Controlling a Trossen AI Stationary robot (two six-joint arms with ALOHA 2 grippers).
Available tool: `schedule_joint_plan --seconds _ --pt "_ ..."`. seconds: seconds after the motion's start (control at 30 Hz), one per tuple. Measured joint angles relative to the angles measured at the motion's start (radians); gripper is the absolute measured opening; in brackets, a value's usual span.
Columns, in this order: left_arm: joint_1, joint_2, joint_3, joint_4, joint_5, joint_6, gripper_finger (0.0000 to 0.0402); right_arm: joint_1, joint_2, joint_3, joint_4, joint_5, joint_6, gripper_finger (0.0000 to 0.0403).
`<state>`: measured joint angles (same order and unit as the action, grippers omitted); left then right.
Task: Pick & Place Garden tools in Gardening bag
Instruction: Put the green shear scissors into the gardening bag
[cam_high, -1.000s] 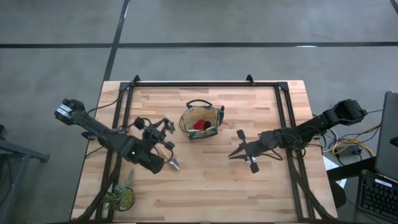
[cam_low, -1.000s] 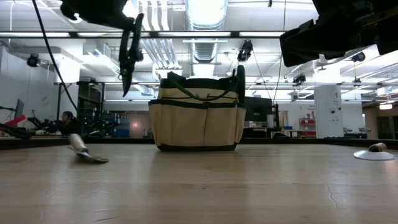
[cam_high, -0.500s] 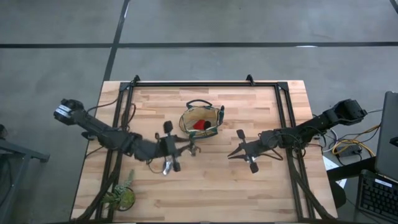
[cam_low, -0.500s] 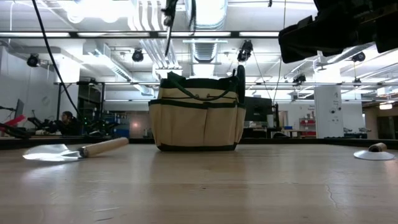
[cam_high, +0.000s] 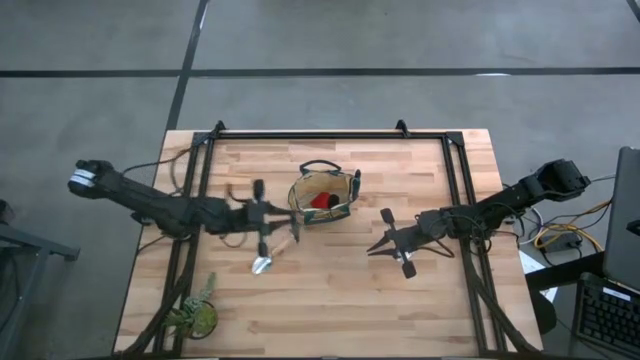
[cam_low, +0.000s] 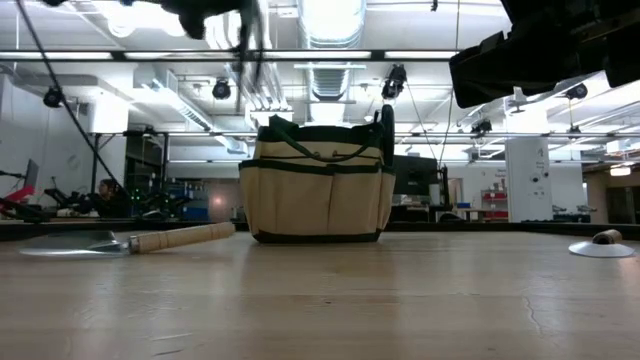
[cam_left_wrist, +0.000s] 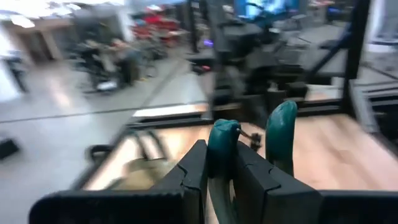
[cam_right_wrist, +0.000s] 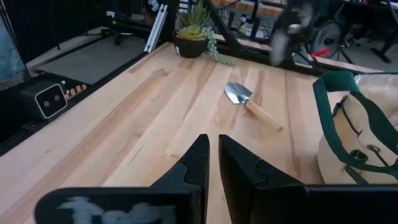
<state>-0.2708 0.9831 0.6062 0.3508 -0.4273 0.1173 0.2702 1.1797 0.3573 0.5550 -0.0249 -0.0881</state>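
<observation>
The tan gardening bag (cam_high: 323, 195) stands upright at the table's middle, far half, and also shows in the low view (cam_low: 318, 190). A red item (cam_high: 320, 200) lies inside it, and a dark handle (cam_low: 386, 125) sticks up at its right rim. My left gripper (cam_high: 272, 213) is raised just left of the bag and shut on teal-handled pruning shears (cam_left_wrist: 249, 143). One trowel (cam_high: 272, 255) lies flat on the table nearer me, its wooden handle (cam_low: 182, 238) toward the bag. My right gripper (cam_high: 372, 247) is shut and empty, right of the bag. My left gripper pinches one teal handle of the shears (cam_left_wrist: 222, 140) between its two fingers. The other handle (cam_left_wrist: 281, 130) stands outside one finger. The fingers lie about level and point toward the bag. The shears are lifted clear of the table.
A potted green plant (cam_high: 195, 315) stands at the near left corner and also shows in the right wrist view (cam_right_wrist: 196, 28). A metal garden tool with a wooden handle lies on the table's right side. Black frame rails (cam_high: 310, 135) run along the far and side edges.
My left gripper has risen and swung with the shears toward the bag. The trowel has turned about on the table: it lay end-on to the low camera, and it now lies side-on with its handle toward the bag.
</observation>
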Motion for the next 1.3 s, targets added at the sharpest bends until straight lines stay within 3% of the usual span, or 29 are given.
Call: schedule_joint_plan --seconds 0.1,0.3,0.47,0.63,0.93,1.3 --pt "0.022 -0.102 -0.098 0.047 -0.090 0.058 0.0051 0.000 0.000 0.000 0.002 0.000 -0.010 0.0028" --pt "0.123 -0.206 -0.295 0.330 -0.124 0.186 0.0051 0.000 0.000 0.008 0.003 0.000 -0.009 0.0028" --pt "0.230 -0.207 -0.385 0.454 -0.021 0.165 0.0051 -0.001 0.000 0.015 0.006 0.002 -0.023 0.0028" --pt "0.276 -0.182 -0.405 0.468 -0.006 0.121 0.0051 -0.001 0.000 0.021 0.006 0.041 -0.030 0.0028" --pt "0.277 -0.109 -0.349 0.485 0.052 0.174 0.0057 -0.011 0.000 0.021 0.006 0.054 -0.049 0.0028" --pt "0.333 0.057 -0.330 0.520 0.051 0.161 0.0061 -0.009 0.000 0.022 0.009 0.054 -0.048 0.0028"
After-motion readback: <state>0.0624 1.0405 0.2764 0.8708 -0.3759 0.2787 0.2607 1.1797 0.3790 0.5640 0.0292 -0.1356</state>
